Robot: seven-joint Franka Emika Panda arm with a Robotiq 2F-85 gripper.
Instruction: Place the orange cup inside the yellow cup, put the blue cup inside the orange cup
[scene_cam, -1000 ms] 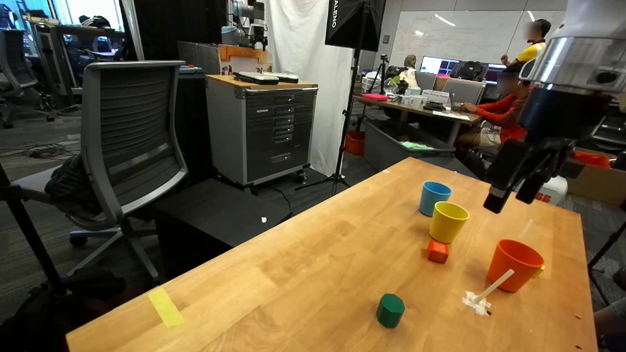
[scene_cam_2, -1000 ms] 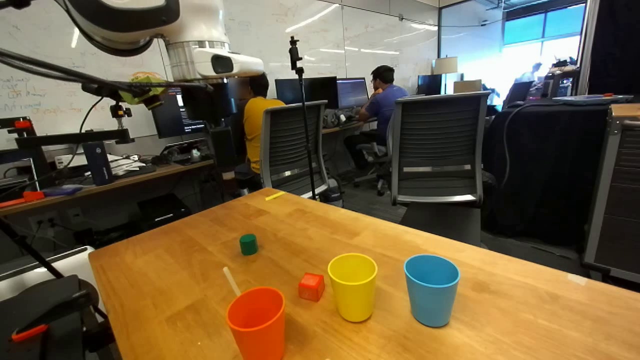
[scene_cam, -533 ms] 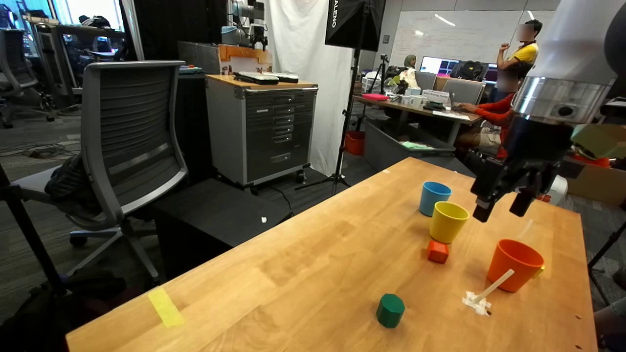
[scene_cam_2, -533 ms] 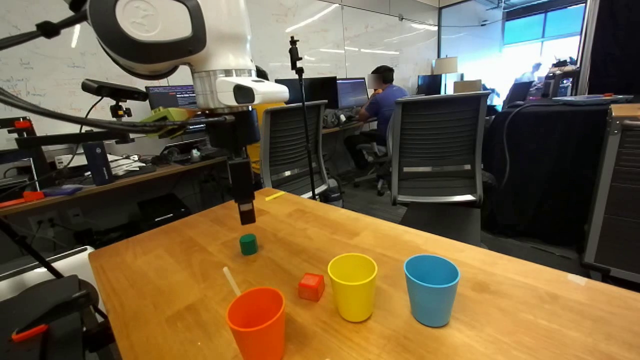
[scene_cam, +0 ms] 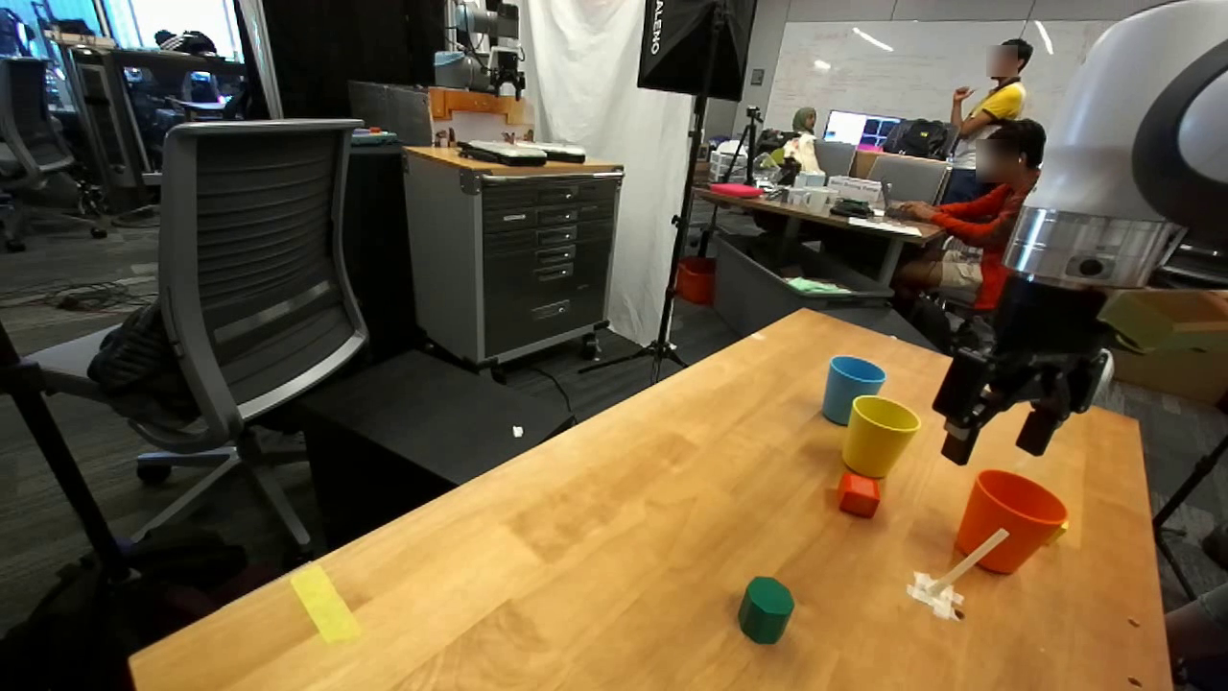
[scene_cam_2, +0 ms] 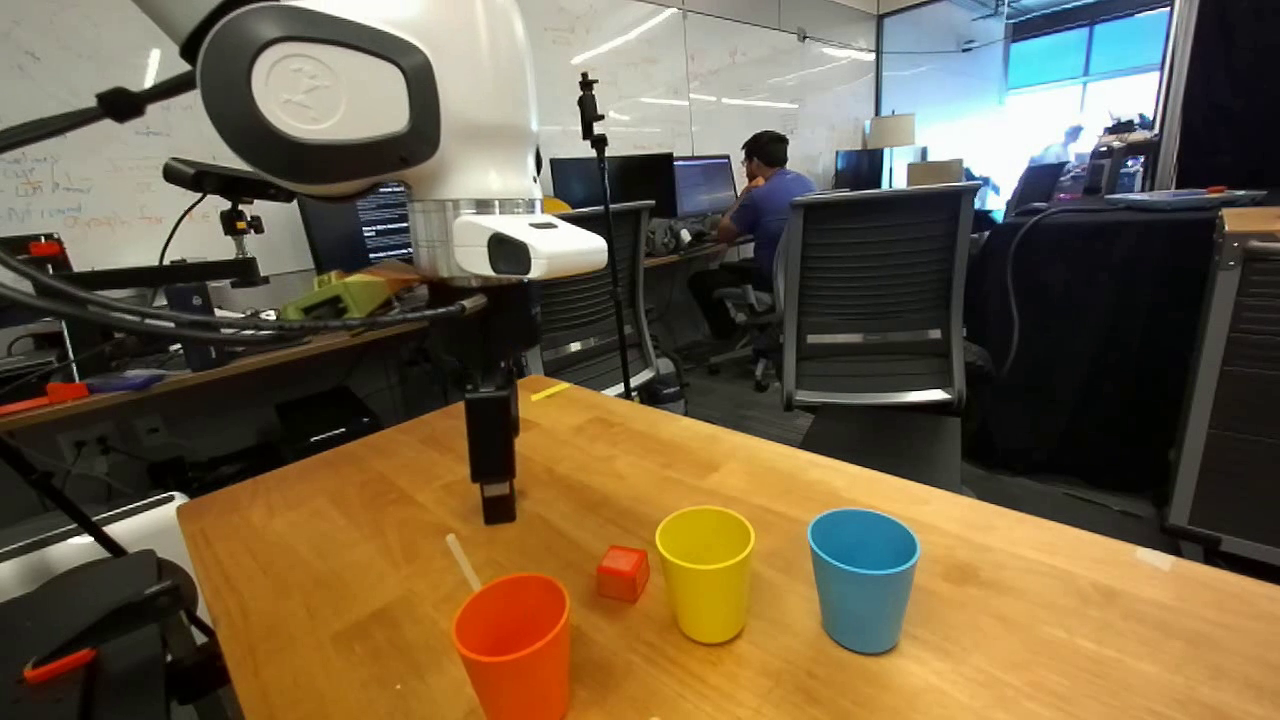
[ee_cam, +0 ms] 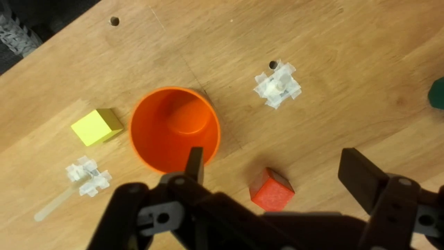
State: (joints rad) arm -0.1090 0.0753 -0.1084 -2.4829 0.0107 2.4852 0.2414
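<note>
- We count three smooth plastic cups, round and tapered, all upright on the grained wooden table [scene_cam_2: 1030, 605]. In an exterior view the yellow cup [scene_cam_2: 705, 590] stands in the middle, the blue cup [scene_cam_2: 862, 595] at three o'clock from it and the orange cup [scene_cam_2: 515, 675] at eight, each apart.
- In both exterior views our gripper [scene_cam: 998, 444] hangs above the table, its fingers [ee_cam: 360, 178] spread wide; in the wrist view one finger overlaps the orange cup's rim at five o'clock and hides part of it.
- Around that cup in the wrist view we count three flat-faced blocks: a yellow block [ee_cam: 95, 127] at nine o'clock, a red cube [ee_cam: 272, 192] at four, seen between the fingers, and a dark green prism [ee_cam: 437, 94] at three, cut by the view's edge.
- Two rough patches of white tape [ee_cam: 288, 83] lie at two and eight o'clock, a thin pale stick [ee_cam: 57, 204] rising from each; in an exterior view one stick [scene_cam: 974, 558] crosses in front of the orange cup.
- In an exterior view one strip of yellow tape [scene_cam: 326, 605] lies flat at nine o'clock from the green prism.
</note>
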